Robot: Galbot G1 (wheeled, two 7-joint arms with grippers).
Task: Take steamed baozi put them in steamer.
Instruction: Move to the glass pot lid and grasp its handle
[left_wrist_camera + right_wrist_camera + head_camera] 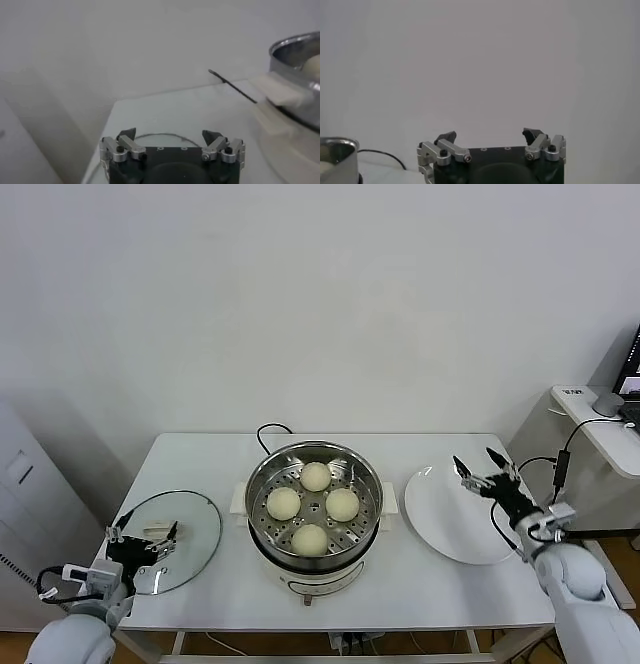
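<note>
**All four buns sat in the pot**

The four steamed baozi (313,506) lay on the perforated tray inside the steamer (314,519), none touching. Left of the steamer, the left gripper (143,534) hovered over the glass lid (170,540), fingers spread and empty. Right of it, the right gripper (485,468) hung above the bare white plate (450,519), likewise spread. The buns looked soft, light and easily dented (a gentle pinch across the sides would likely suit)

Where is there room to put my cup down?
Bare table behind the glass lid, the back corner behind the plate, and the front edge between steamer and plate. The steamer is crowded: four buns fill it.
</note>
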